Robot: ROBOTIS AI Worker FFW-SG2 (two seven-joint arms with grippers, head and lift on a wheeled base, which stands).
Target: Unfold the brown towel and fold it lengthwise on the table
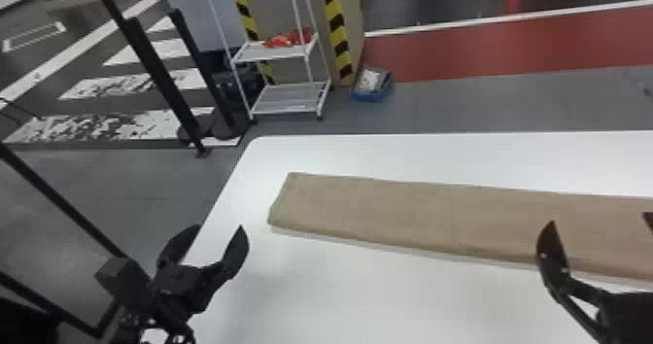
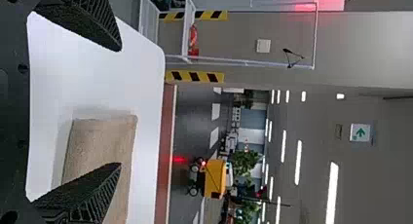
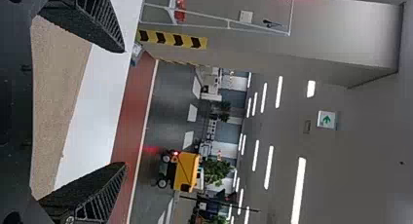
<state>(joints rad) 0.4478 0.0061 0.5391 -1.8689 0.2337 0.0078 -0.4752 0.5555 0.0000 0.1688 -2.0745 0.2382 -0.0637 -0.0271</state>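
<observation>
The brown towel [image 1: 418, 212] lies flat as a long narrow strip across the white table, its left end near the table's left side and its other end running past the head view's right edge. My left gripper [image 1: 214, 243] stands open at the table's left edge, nearer than the towel's left end. At the right, my right gripper [image 1: 600, 221] is open, one fingertip overlapping the towel's near edge. In the left wrist view the left gripper [image 2: 121, 107] has the towel [image 2: 100, 141] beyond its spread fingers. Between the right gripper's fingers [image 3: 125, 107] nothing is held; the towel [image 3: 56, 107] stretches below.
The white table [image 1: 369, 289] has a rounded far left corner. Beyond it on the floor stand a white wire shelf [image 1: 286, 97] and a blue bin [image 1: 372, 85]. Black poles [image 1: 160, 80] rise at the left, beside the table.
</observation>
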